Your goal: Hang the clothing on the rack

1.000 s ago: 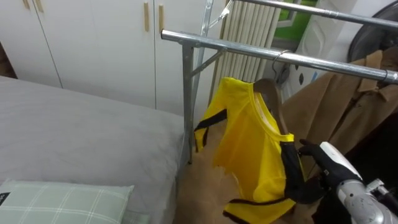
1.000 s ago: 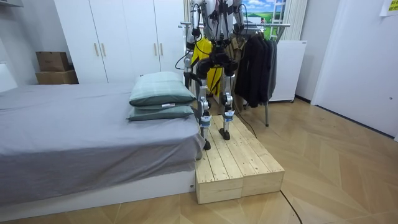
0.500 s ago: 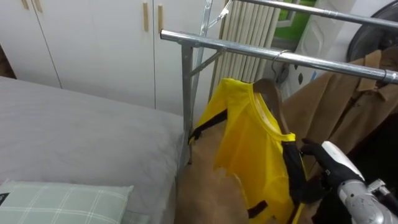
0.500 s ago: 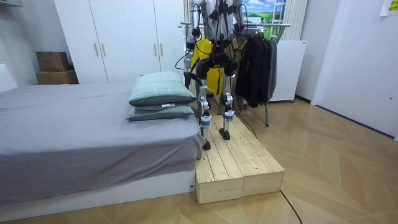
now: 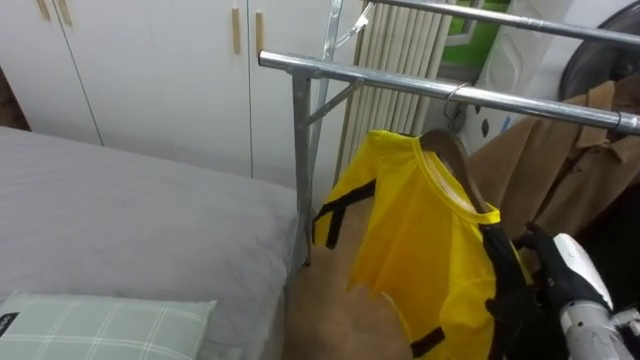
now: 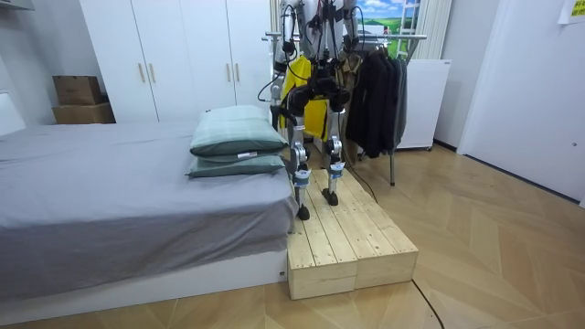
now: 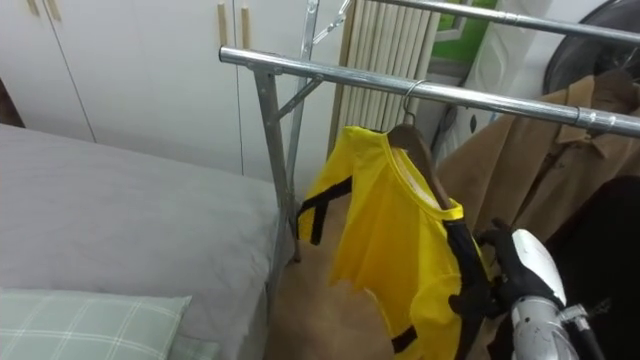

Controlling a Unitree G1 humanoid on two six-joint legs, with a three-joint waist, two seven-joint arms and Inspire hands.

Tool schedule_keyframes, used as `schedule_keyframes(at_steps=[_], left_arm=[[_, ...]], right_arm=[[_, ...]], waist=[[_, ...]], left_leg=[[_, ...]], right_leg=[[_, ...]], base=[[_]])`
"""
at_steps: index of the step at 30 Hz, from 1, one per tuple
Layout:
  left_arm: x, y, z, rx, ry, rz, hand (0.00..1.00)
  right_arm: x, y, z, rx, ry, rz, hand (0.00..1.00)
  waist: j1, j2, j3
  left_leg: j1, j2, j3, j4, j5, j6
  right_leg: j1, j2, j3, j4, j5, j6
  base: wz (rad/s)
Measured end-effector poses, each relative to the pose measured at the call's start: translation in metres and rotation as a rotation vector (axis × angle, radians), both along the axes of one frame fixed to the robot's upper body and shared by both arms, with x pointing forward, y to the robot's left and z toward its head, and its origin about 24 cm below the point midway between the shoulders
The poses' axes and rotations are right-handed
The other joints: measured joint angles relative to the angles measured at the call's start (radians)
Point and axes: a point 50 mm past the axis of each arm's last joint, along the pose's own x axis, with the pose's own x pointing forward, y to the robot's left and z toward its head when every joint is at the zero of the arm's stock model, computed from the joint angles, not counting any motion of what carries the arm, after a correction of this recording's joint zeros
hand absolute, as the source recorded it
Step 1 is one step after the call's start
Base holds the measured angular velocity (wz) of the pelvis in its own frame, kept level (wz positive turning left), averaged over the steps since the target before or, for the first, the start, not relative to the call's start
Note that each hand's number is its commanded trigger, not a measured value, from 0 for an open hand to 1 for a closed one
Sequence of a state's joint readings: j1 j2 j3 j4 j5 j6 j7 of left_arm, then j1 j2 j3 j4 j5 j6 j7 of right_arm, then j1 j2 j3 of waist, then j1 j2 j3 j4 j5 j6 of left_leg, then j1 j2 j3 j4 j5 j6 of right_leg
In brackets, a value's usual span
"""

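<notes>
Bedside rack [image 5: 300, 150]: shirt [image 5: 430, 240] on hanger [image 5: 447, 148] hooks over the rail [image 5: 400, 82], up-left of the right hand [image 7: 527, 262], long axis sloping down toward it; hand at the shirt's right side, can't tell if it grips.

A yellow shirt with black trim [image 7: 395, 235] hangs on a brown wooden hanger [image 7: 414, 143] hooked over a silver metal rail [image 7: 330, 72]. The right hand [image 7: 527, 262] meets its right edge.

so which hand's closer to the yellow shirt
Right. The right hand is at the yellow shirt by its right edge; the left hand can't be placed in the room view.
</notes>
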State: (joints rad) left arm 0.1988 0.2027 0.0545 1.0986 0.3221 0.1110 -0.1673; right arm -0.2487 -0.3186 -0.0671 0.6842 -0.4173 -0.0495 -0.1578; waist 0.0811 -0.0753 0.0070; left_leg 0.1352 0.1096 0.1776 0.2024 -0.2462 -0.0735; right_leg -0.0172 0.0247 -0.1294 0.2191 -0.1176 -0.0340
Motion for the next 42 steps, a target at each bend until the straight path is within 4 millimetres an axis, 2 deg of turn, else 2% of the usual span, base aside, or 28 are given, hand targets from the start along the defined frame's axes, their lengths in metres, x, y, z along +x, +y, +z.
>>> schedule_keyframes(at_steps=[1,2,3,13,19,36,39,42], left_arm=[[0.000,0.000,0.000,0.000,0.000,0.000,0.00],[0.000,0.000,0.000,0.000,0.000,-0.001,0.00],[0.000,0.000,0.000,-0.001,0.000,0.000,0.00],[-0.005,-0.004,-0.001,-0.007,0.017,0.018,0.00],[-0.005,-0.005,-0.002,-0.010,0.014,0.026,0.00],[-0.005,-0.005,-0.001,-0.010,0.011,0.028,0.00],[-0.005,-0.005,-0.001,-0.011,0.010,0.031,0.00],[-0.006,-0.005,-0.001,-0.011,0.007,0.036,0.00]], right_arm=[[0.000,0.000,-0.001,0.006,-0.002,-0.009,0.57],[-0.001,-0.001,-0.001,0.013,-0.004,-0.014,0.16],[-0.001,-0.002,-0.001,0.022,-0.009,-0.028,0.00],[-0.006,-0.020,0.005,0.066,-0.083,-0.163,0.00],[-0.007,-0.020,0.004,0.080,-0.083,-0.170,0.00],[-0.009,-0.014,-0.002,0.105,-0.072,-0.166,0.00],[-0.009,-0.013,-0.003,0.148,-0.084,-0.185,0.00],[-0.013,-0.015,-0.007,0.325,-0.132,-0.285,0.00]], waist=[[-0.002,0.000,-0.0002],[-0.003,0.001,-0.0003],[-0.004,0.001,-0.0005],[-0.022,0.014,-0.0071],[-0.021,0.021,-0.0067],[-0.020,0.020,-0.0056],[-0.019,0.019,-0.0052],[-0.018,0.019,-0.0051]], left_leg=[[0.000,0.000,0.000,0.000,0.000,0.000],[-0.001,0.000,-0.001,0.000,0.000,0.000],[-0.001,0.000,-0.001,0.000,0.000,0.000],[-0.003,-0.001,0.007,0.000,0.000,0.000],[-0.001,0.000,0.007,0.000,0.000,0.000],[-0.001,0.000,0.011,-0.001,0.000,0.000],[-0.004,0.000,0.015,-0.001,0.000,0.000],[-0.004,0.000,0.015,-0.001,0.000,0.000]], right_leg=[[0.001,0.000,-0.002,0.000,0.000,0.000],[0.001,-0.001,-0.003,0.000,0.000,0.000],[0.001,-0.001,-0.004,0.000,0.000,0.000],[-0.006,0.001,0.006,0.001,0.000,0.001],[-0.004,0.002,0.011,0.000,0.000,0.000],[-0.018,0.004,0.019,0.005,0.000,0.001],[-0.025,0.005,0.022,0.004,-0.001,0.001],[-0.025,0.006,0.026,0.003,-0.001,0.001]], base=[[0.04],[0.04],[0.00],[-0.02],[-0.01],[0.00],[-0.03],[-0.02]])
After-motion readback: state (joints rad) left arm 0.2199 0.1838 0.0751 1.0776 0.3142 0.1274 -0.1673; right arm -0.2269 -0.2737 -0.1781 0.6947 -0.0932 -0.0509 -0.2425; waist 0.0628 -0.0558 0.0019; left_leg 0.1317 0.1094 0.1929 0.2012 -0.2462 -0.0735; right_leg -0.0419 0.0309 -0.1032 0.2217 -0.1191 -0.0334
